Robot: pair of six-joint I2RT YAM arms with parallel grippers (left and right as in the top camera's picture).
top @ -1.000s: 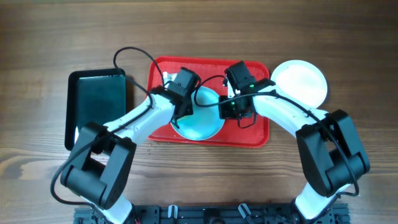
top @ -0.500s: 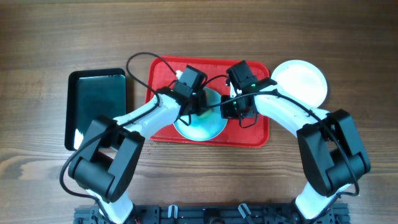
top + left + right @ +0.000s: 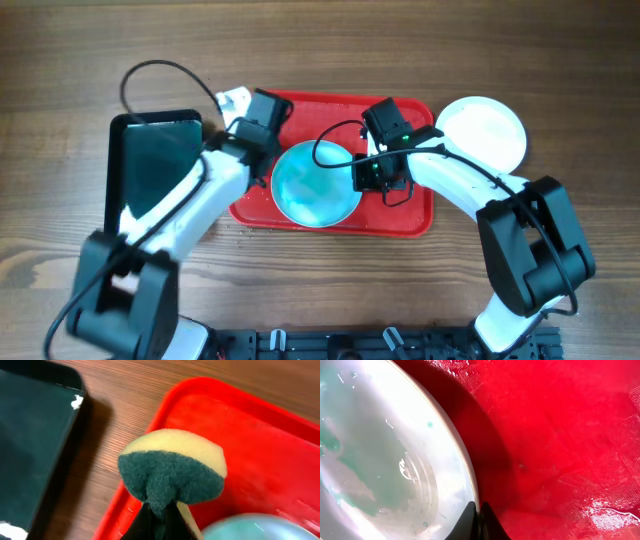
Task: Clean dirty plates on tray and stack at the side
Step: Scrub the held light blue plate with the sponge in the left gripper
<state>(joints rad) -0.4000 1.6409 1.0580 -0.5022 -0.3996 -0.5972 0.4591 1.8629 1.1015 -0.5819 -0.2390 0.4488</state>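
Right end effector is pinched narrow on the rim of the turquoise plate, which sits mid-tray w/ its near edge over the tray's front rim. Left end effector is closed on the sponge, green scrub side toward the wrist cam, and hangs over the tray's far-left corner, just beside the black tray. White plate lies on the table right of the tray, touching or nearly touching its far-right corner.

Risks as I judge them:
- My grip is a thin-edge pinch on a wet, glossy rim. If I lift or tilt fast, the plate can slide out and drop on the tray rim.
- Right wrist cam shows greenish film and specks on the plate face. If I move it now, a dirty plate goes to the stack beside the tray.
- Water is pooled on the plate and tray floor, so tilting en route to the white plate would drip on the table.
- The sponge is held by a small bunch of its body. A hard scrub could twist it loose.
- Both arms over the tray could clash if I bring the sponge back while the right one swings.
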